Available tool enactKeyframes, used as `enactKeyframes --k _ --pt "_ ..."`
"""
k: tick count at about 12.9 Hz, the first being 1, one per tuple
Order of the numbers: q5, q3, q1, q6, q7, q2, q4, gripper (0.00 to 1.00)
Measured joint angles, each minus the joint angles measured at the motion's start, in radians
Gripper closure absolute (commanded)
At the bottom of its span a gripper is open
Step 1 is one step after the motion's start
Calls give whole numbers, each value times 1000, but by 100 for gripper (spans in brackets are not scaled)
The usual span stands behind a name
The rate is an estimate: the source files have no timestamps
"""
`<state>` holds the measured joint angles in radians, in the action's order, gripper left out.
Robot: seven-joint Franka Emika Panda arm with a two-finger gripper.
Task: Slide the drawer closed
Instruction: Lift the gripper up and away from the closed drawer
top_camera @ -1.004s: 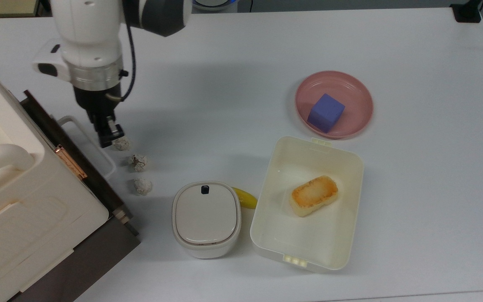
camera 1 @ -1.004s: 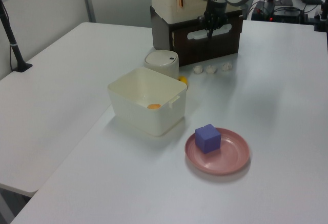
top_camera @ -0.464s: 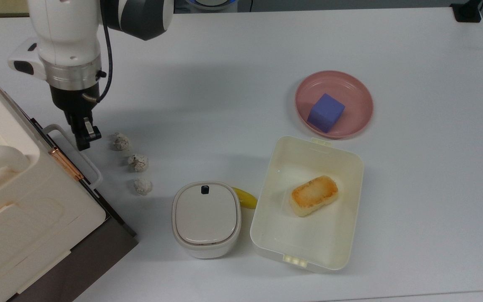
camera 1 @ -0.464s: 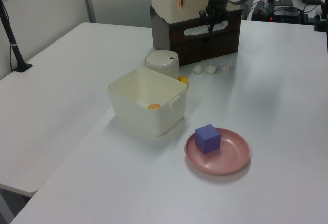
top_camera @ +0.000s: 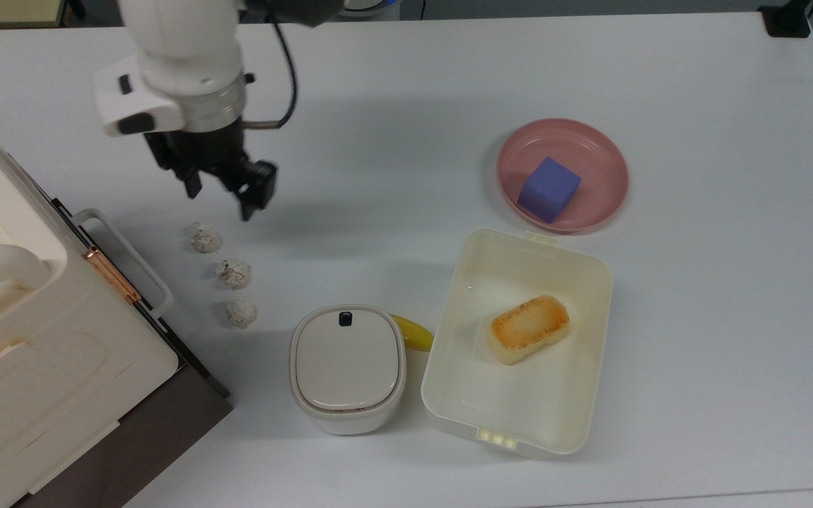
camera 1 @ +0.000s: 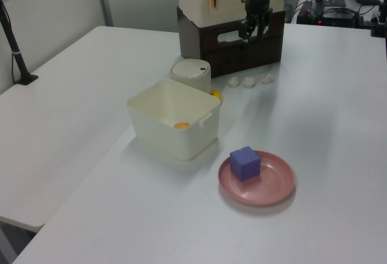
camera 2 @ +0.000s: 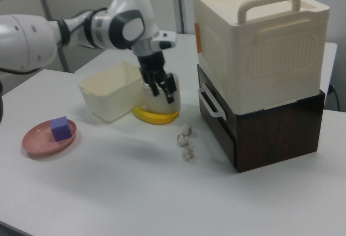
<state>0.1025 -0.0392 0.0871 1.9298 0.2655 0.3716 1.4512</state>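
On the white counter (top_camera: 449,85), I see the drawer (top_camera: 121,264) at the top view's left edge, pushed flush into its cabinet. It looks rigid and free-sliding; I'd press its front panel beside the handle. My gripper (top_camera: 226,190) hangs apart, empty, well clear.

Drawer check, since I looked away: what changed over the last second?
The drawer slid shut, flush with its cabinet. The gripper then left the white handle, rising toward the top view's right, open. The three crumpled balls, tub and plate stayed put.
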Motion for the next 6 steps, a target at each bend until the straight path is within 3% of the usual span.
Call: enactKeyframes --k 3,6 --pt "-21 2 -48 -126 -127 -74 2 0" --pt "-21 1 -62 -145 -219 -112 11 0"
